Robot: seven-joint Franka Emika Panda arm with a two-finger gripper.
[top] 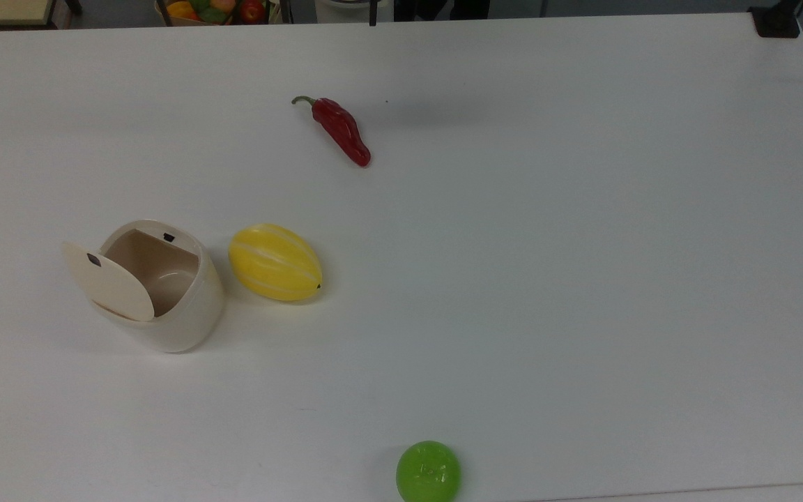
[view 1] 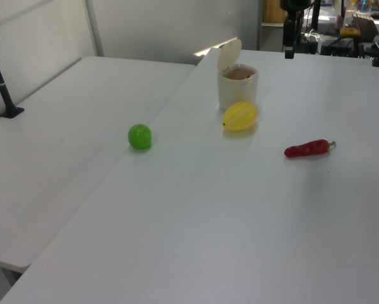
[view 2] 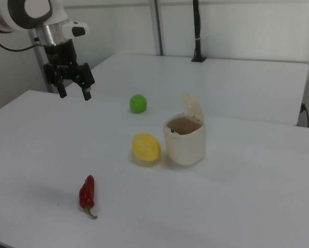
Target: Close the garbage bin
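Bin open on the table, lid up; arm hangs well off with nothing in its grip.

Top view: your garbage bin (top: 164, 300) sits at the top view's left, lid (top: 110, 282) tilted up; yellow melon (top: 274, 262) just beside it, red chili (top: 340, 129) farther up, green ball (top: 428, 472) near the bottom edge.
Left view: melon (view 1: 239, 116) sits directly before the bin (view 1: 236, 85); chili (view 1: 309, 149) lies off to the left view's right.
Right view: your gripper (view 2: 73, 89) hovers above the table (view 2: 237, 201), fingers spread, empty, well apart from the bin (view 2: 185, 139); between them lie the green ball (view 2: 138, 103) and the melon (view 2: 146, 147).
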